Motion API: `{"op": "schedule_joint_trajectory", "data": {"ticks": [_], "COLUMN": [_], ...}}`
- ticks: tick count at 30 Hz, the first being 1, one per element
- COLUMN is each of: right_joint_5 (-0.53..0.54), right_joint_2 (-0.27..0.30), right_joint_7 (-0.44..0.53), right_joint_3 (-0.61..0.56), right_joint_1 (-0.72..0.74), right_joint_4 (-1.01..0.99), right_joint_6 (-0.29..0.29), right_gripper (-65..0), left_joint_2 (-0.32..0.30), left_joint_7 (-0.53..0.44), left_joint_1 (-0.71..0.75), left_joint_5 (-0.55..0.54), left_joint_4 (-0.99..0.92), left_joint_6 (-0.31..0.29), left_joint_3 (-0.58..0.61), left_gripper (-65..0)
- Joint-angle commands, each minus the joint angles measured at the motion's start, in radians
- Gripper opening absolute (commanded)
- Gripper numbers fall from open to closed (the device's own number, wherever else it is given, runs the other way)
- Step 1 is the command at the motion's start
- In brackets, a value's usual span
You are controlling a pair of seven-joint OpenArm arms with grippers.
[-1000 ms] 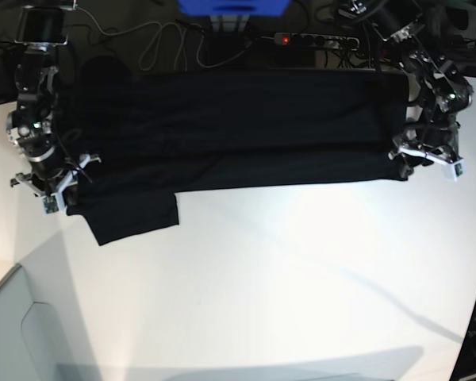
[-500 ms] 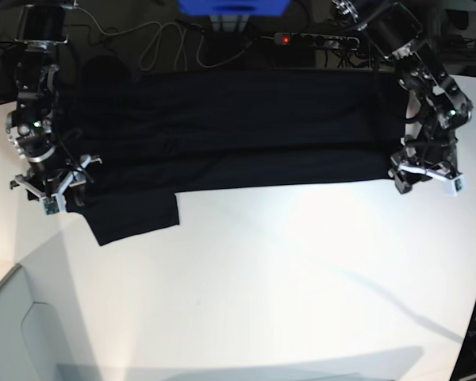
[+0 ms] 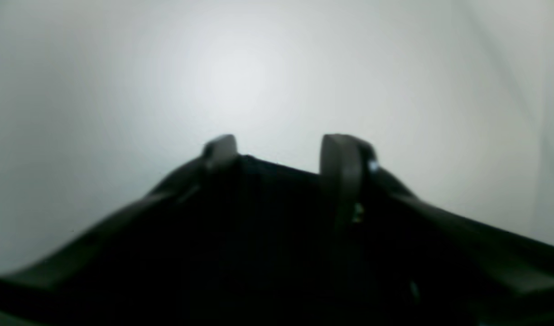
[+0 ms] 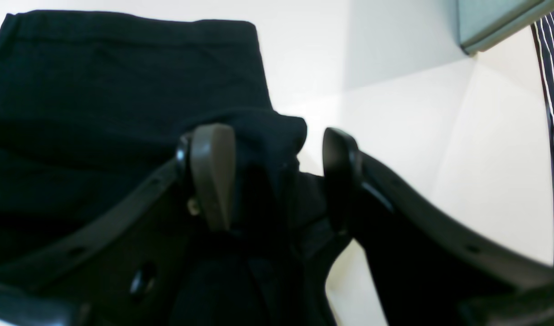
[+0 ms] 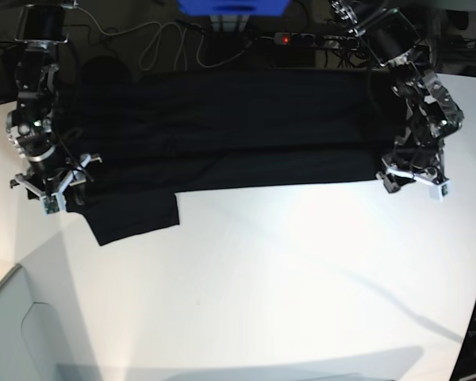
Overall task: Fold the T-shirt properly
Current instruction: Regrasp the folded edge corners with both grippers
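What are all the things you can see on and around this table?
T-shirt: one, black, spread along the table's far side, one sleeve sticking out toward the near side.
Table: one, white, fills most of the view.
Power strip: one, black with a red light, behind the table.
Cables: several, pale, behind the table.
Blue thing: one, top edge, cut off.
Right claw: jaws apart, cloth bunched between.
Left claw: jaws apart, cloth edge between.

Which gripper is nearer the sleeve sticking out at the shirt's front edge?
Right. The right gripper sits beside the sleeve; the left gripper is at the T-shirt's far end.
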Motion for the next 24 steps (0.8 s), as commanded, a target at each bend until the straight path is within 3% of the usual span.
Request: {"op": "schedule_joint_trajectory", "data": {"ticks": [1,8,24], "right_joint_5": [0.007,0.005,0.005], "right_joint_2": [0.012,0.012,0.012], "right_joint_7": [0.023,0.023,0.023], "right_joint_3": [0.003,0.005,0.005], "right_joint_1": [0.013,0.018,0.021], "right_joint_4": [0.017,0.017,0.017], "right_joint_6": [-0.003,-0.003,-0.003], "right_gripper": [-35.6,-35.6,-35.3], "left_joint_2": [-0.014,-0.014,-0.007], "left_joint_7": [-0.020,-0.020,-0.006], "left_joint_1": [-0.014,-0.009,0.025], "left_joint_5": [-0.011,-0.011,-0.011], "left_joint_4": [0.013,0.021,0.110], "left_joint_6": [-0.004,-0.001,0.000], "left_joint_3": [-0.004,-0.004,-0.003], "left_gripper": [-42.5,-65.0,-65.0]}}
